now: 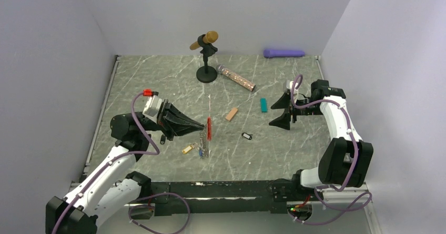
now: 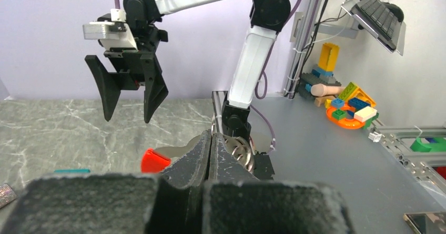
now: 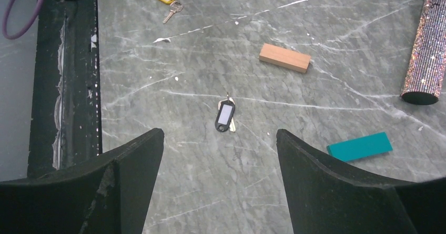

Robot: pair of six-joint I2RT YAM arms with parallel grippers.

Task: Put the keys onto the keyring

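My left gripper (image 1: 202,125) is shut on the keyring. Its red clip (image 1: 209,129) sticks out beyond the fingertips and the silvery coil (image 1: 204,146) hangs toward the near side. In the left wrist view the jaws (image 2: 211,137) are pressed together, with the red clip (image 2: 154,161) to their left and the coil (image 2: 242,153) to their right. A yellow-tagged key (image 1: 186,149) lies just left of the coil, and a small blue tag (image 1: 201,153) shows at the coil's end. A black-tagged key (image 3: 225,115) lies on the table ahead of my open, empty right gripper (image 3: 218,135).
A tan wooden block (image 1: 231,114), a teal block (image 1: 263,105) and a glittery tube (image 1: 236,78) lie mid-table. A microphone on a black stand (image 1: 206,55) is at the back and a purple cylinder (image 1: 284,52) is at the back wall. My right gripper (image 1: 275,114) hovers right of the teal block.
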